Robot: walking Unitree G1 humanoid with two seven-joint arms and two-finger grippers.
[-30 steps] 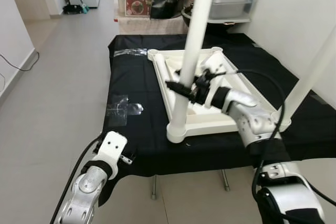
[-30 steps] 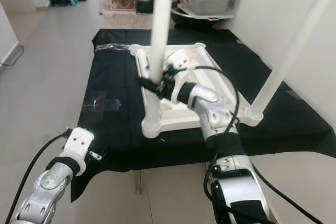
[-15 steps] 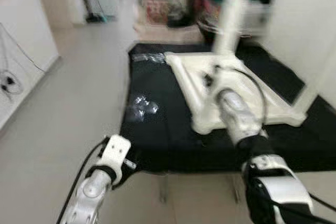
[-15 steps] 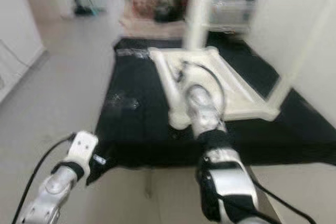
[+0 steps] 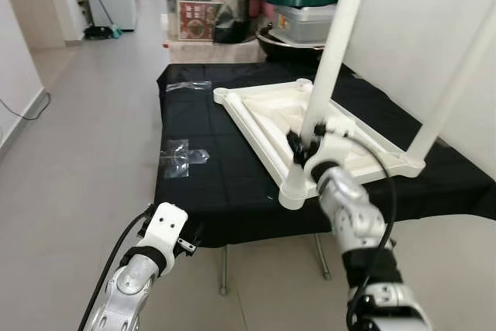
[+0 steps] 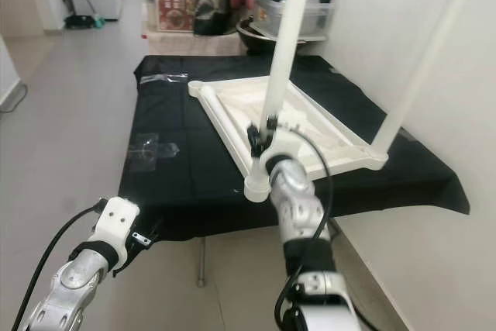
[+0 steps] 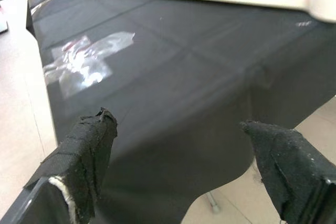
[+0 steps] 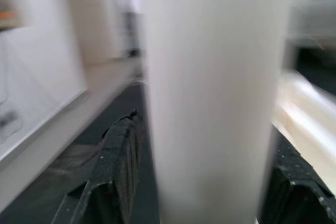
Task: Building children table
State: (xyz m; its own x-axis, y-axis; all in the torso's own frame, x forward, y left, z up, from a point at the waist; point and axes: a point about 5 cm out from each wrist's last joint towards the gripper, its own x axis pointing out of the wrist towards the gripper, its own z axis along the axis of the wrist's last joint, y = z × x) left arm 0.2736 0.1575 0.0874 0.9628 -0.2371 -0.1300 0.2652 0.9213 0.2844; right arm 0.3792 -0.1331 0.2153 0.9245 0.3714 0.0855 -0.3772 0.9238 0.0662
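Two white legs (image 5: 329, 67) are standing in the upside-down tabletop (image 5: 263, 106) on the black-covered table (image 5: 209, 184), so roughly half remains, with the right gripper (image 5: 298, 145) fingers closed around the near leg and the left gripper (image 7: 184, 145) fingers wide open, empty.

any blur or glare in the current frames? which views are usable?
Left and right eye views: slightly blurred, mostly at the moving right arm, evenly lit. Right wrist view: soft and smeared, the white table leg sits very close between the black fingers. Left wrist view: sharp; faint glare on the clear plastic bag on the black cloth.
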